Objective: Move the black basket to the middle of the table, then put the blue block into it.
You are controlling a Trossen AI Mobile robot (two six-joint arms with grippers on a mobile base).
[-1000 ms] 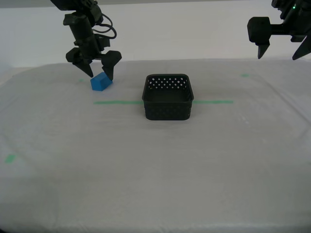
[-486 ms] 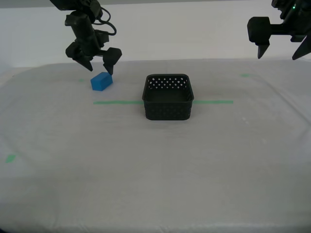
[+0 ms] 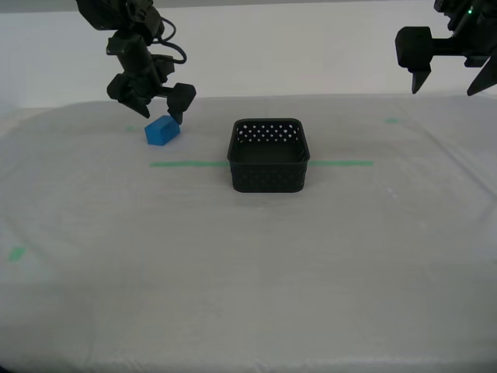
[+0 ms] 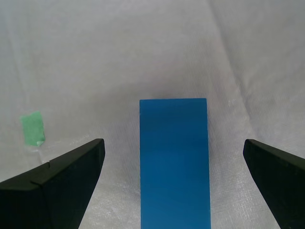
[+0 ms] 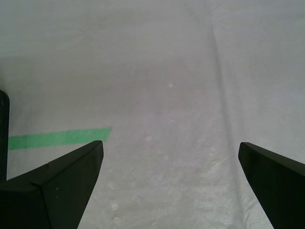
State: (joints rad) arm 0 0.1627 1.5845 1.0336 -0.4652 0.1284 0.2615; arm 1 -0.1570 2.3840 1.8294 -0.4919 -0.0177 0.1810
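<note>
The black basket point(image 3: 269, 155) stands upright on the bench point(image 3: 248, 264), near the middle of the exterior view, straddling the green tape line point(image 3: 186, 163), which emerges on both sides of it. Its perforated walls and open top are visible, and nothing shows inside it. The blue block point(image 3: 161, 130) rests on the bench cloth toward the exterior view's left, well apart from the basket and just behind the tape line. My second tool point(image 3: 160, 112) hangs directly above the block with its jaws spread wide; in the exterior view one fingertip sits close to the block's upper far edge, and contact cannot be determined from that view. In the second wrist view the blue block point(image 4: 174, 162) lies centred between the two dark fingers point(image 4: 62, 176), with bare cloth showing on both sides of it, so neither finger touches its sides. A small green tape bit point(image 4: 33, 129) lies on the cloth near the block. My first tool point(image 3: 446, 78) hangs high at the exterior view's right, well clear of the bench, jaws wide and holding nothing. The first wrist view shows only cloth and an end of the green tape line point(image 5: 59, 138) between its fingers point(image 5: 57, 186).
</note>
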